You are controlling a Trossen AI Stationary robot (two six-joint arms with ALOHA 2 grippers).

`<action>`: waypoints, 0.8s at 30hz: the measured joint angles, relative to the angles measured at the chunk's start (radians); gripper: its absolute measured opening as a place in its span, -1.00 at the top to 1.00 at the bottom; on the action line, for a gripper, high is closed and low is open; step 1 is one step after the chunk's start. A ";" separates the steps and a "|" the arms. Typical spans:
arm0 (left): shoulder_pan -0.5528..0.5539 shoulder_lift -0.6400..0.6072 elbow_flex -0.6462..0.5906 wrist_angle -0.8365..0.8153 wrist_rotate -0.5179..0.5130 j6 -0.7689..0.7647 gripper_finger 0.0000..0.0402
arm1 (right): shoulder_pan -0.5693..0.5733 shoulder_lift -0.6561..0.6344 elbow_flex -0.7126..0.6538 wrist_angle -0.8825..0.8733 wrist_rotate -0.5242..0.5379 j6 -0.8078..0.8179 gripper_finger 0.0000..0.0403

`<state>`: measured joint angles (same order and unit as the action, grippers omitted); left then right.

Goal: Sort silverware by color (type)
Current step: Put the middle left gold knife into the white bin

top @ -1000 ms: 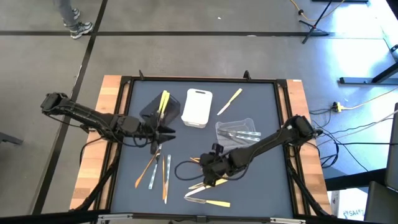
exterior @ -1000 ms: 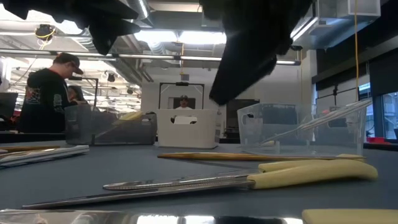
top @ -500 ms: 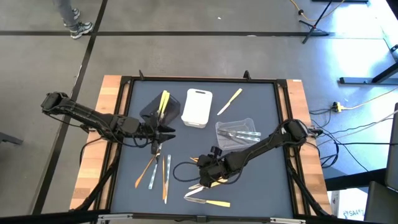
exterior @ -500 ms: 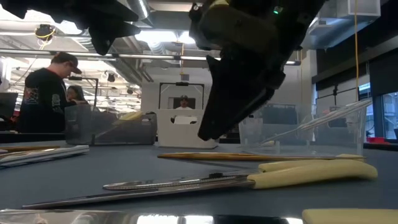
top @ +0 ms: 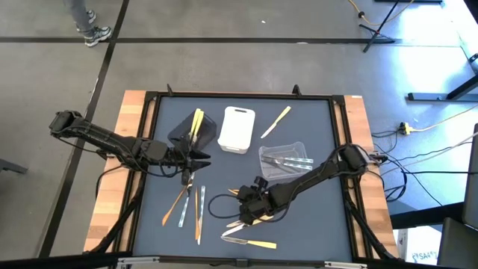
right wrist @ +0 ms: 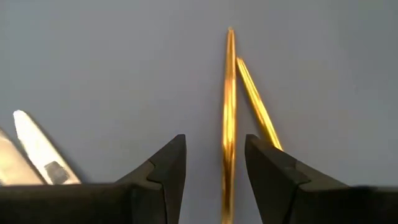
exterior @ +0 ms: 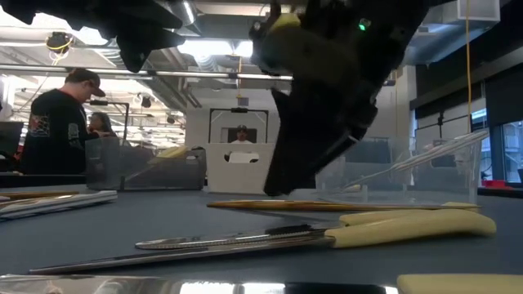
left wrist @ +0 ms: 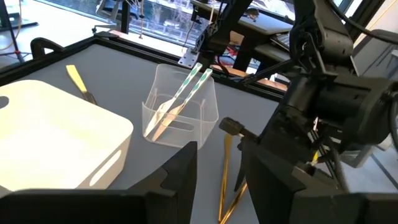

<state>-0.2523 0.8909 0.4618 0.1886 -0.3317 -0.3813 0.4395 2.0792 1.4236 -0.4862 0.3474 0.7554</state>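
Right wrist view: gold utensil [right wrist: 229,118] lies flat on the mat at frame centre, between the spread fingers of the right gripper [right wrist: 214,177], untouched. Thin, stiff, slick, low profile; I'd pinch mid-shaft. High view adds the lower-centre pile [top: 250,217] and left gripper [top: 196,159], parted and empty, near the black tray [top: 187,133].

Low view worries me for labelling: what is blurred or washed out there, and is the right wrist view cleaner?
Low view: the right gripper is a dark backlit silhouette under bright ceiling lights, and the nearest yellow-handled knife is soft. Right wrist view: even light, with a bright glare streak along the gold utensil between the open fingers.
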 joint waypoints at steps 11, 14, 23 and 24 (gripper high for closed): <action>0.000 0.000 0.000 -0.005 0.000 0.000 0.39 | 0.000 0.033 0.000 -0.013 -0.014 0.011 0.25; 0.000 0.000 0.000 -0.005 0.000 0.000 0.39 | 0.000 0.033 0.000 -0.012 -0.001 0.011 0.31; 0.000 0.000 0.000 -0.006 0.000 0.000 0.39 | -0.001 0.033 0.000 -0.011 -0.004 0.011 0.73; 0.000 0.000 0.000 -0.006 0.000 0.000 0.39 | -0.001 0.033 0.000 -0.011 -0.008 0.011 0.77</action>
<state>-0.2520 0.8909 0.4618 0.1829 -0.3321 -0.3813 0.4389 2.1124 1.4239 -0.4972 0.3394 0.7666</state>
